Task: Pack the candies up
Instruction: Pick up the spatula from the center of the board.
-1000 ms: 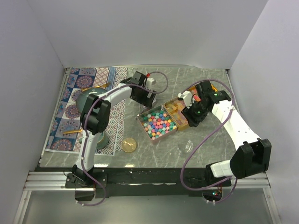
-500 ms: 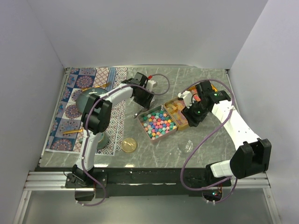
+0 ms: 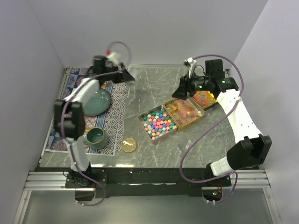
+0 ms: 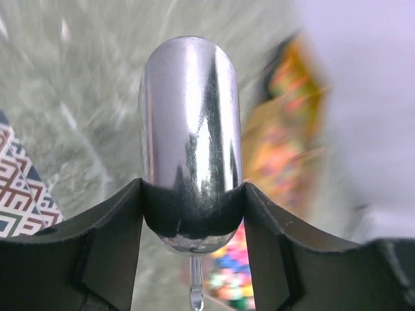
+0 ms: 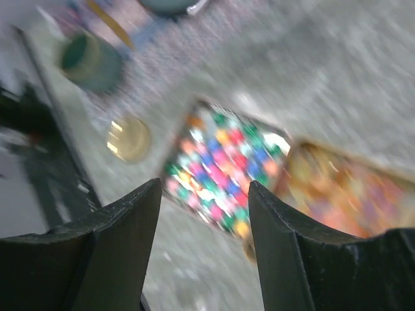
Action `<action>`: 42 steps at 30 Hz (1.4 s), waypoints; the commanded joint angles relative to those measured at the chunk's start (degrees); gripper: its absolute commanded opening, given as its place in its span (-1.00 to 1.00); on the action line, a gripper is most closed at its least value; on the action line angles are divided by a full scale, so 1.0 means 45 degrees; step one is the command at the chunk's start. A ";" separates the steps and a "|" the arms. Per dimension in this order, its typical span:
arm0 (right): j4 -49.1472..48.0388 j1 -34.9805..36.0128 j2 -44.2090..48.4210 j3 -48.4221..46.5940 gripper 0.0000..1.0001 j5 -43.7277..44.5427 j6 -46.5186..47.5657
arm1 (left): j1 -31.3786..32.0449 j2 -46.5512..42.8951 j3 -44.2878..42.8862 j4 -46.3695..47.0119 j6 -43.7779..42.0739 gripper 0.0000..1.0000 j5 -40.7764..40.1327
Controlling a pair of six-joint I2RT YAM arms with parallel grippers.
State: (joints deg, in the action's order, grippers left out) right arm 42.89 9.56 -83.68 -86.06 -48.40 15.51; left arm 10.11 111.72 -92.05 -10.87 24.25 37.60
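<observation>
The candies fill an open square tin (image 3: 158, 124) with pastel pieces in pink, blue, green and yellow; they also show blurred as the candies (image 5: 224, 172) in the right wrist view. Beside it a second tin (image 3: 184, 111) holds orange-yellow gummy ones. My left gripper (image 3: 124, 74) is raised at the back left, shut on a shiny metal scoop (image 4: 189, 123) with a thin handle hanging below the jaws. My right gripper (image 3: 179, 92) hovers behind the gummy tin, open, with nothing between its fingers (image 5: 130, 240).
An orange candy bag (image 3: 204, 99) lies behind the gummy tin. A patterned mat (image 3: 72, 91) at the left carries a teal plate (image 3: 96, 101) and a teal cup (image 3: 96, 136). A round gold lid (image 3: 129, 144) lies near the front.
My left arm has swung from the pastel tin up to the back left with the scoop. My right arm has lifted off the gummy tin toward the back.
</observation>
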 commanded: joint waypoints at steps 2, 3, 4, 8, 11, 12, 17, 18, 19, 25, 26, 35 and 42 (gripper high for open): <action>-0.6807 0.0023 -0.1150 0.0860 0.30 -0.3345 -0.7148 | -0.0351 -0.1781 0.0339 0.6863 0.5521 -0.31 0.4642; -0.7707 0.0159 -0.1247 0.1269 0.32 -0.3404 -0.8762 | -0.0410 -0.1800 0.0493 0.7778 0.6225 -0.29 0.4864; -0.9127 0.0276 -0.1422 0.1273 0.41 -0.3713 -0.9493 | -0.0410 -0.1974 0.0591 0.8213 0.6812 -0.31 0.4943; -1.0899 0.0960 -0.2515 0.0495 0.51 -0.3603 -1.1473 | -0.0274 -0.2326 0.1314 1.0304 0.8377 -0.49 0.5314; -1.1699 0.1254 -0.3198 -0.0521 0.52 -0.3600 -1.2291 | -0.0079 -0.2658 0.1821 1.0911 0.9043 -0.67 0.5062; -1.1661 0.1312 -0.3356 -0.1026 0.52 -0.3561 -1.2236 | -0.0040 -0.2775 0.2113 1.0932 0.9161 -0.73 0.4829; -1.2576 0.1838 -0.3865 -0.1228 0.52 -0.3755 -1.2605 | 0.0370 -0.3420 0.2623 1.0330 0.9455 -0.77 0.4301; -1.3024 0.1956 -0.3808 -0.0801 0.51 -0.3833 -1.2993 | 0.0487 -0.3459 0.2643 1.0172 0.9474 -0.77 0.4184; -1.3898 0.2092 -0.3710 -0.0584 0.50 -0.3834 -1.3132 | 0.0527 -0.3518 0.2662 1.0035 0.9571 -0.78 0.3950; -1.4728 0.2933 -0.3103 0.0746 0.52 -0.2566 -1.2899 | 0.0644 -0.3518 0.2078 0.8902 0.9826 -0.97 0.3149; -1.4708 0.3030 -0.3104 0.0785 0.52 -0.2468 -1.2841 | 0.0664 -0.3538 0.2019 0.8843 0.9865 -0.98 0.3089; -1.4825 0.3305 -0.3552 0.0297 0.40 -0.1998 -1.3230 | 0.0898 -0.3616 0.2136 0.8569 1.0022 -0.98 0.2777; -1.4903 0.3480 -0.3826 0.0180 0.16 -0.1705 -1.3485 | 0.0898 -0.3655 0.2252 0.8295 1.0041 -0.98 0.2620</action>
State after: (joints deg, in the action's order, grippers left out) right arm -20.71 24.58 -100.51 -82.39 -57.71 -44.07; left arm 13.98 98.39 -80.68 25.45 68.66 50.54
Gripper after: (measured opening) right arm 0.592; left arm 0.599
